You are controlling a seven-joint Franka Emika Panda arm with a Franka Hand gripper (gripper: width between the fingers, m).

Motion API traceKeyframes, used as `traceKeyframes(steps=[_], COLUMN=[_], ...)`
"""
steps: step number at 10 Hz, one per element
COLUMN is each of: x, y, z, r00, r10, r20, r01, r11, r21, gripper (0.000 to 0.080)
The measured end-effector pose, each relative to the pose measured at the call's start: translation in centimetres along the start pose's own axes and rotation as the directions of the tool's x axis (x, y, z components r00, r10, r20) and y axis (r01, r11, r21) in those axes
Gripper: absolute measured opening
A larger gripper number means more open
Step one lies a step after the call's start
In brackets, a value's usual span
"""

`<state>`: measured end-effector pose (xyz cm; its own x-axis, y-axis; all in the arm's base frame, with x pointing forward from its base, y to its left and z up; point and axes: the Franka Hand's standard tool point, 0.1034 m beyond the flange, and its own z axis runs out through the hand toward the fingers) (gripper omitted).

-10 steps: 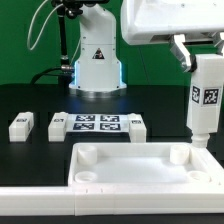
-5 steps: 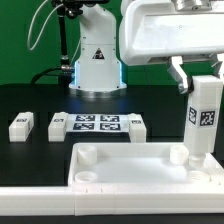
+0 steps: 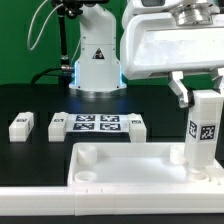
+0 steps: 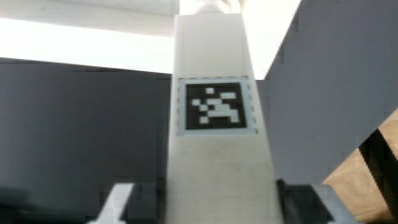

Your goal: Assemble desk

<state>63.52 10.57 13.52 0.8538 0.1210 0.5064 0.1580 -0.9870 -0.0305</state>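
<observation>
The gripper point(image 3: 203, 88) clamps the top of one leg point(image 3: 201, 140), its jaws about a third open and pressed against the leg's sides. In the wrist view the two fingers point(image 4: 121, 205) flank the leg point(image 4: 217, 160) with no gap showing, and the leg's black-and-white tag point(image 4: 217, 105) faces the camera.

The held leg stands nearly upright, its top leaning slightly toward the exterior view's right. Its lower end is at the tabletop's point(image 3: 130, 160) near corner socket point(image 3: 182, 155) on the exterior view's right. Whether it is fully seated there cannot be told.

The tabletop lies flat on the black table point(image 3: 30, 100), nearest the camera, with its rimmed side up.

Beyond it, three loose legs lie in a row. Two point(image 3: 20, 126) point(image 3: 57, 125) are on the exterior view's left of the marker board point(image 3: 97, 124), the nearer one just beside it. The third point(image 3: 137, 124) is just beside its right edge.
</observation>
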Motion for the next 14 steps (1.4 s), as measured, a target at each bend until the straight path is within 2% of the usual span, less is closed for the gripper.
traceKeyframes(steps=[3,9,10,11,12,13,14], x=[-0.70,-0.57,-0.57,-0.57,-0.57,-0.57,-0.57], y=[-0.52,-0.52,-0.52,-0.53,-0.54,-0.54,-0.54], z=[0.77,0.92,0.93,0.93,0.93,0.93,0.93], r00=[1.000,1.000,1.000,1.000,1.000,1.000,1.000], r10=[-0.004,0.004,0.004,0.003,0.003,0.003,0.003], r20=[0.013,-0.030,-0.030,-0.030,-0.030,-0.030,-0.030], r01=[0.004,-0.004,-0.004,-0.003,-0.003,-0.003,-0.003], r11=[1.000,1.000,1.000,1.000,1.000,1.000,1.000], r21=[0.005,0.001,0.001,0.001,0.001,0.001,0.001], gripper=[0.0287,0.0287,0.0369,0.0369,0.0504,0.0504,0.0623])
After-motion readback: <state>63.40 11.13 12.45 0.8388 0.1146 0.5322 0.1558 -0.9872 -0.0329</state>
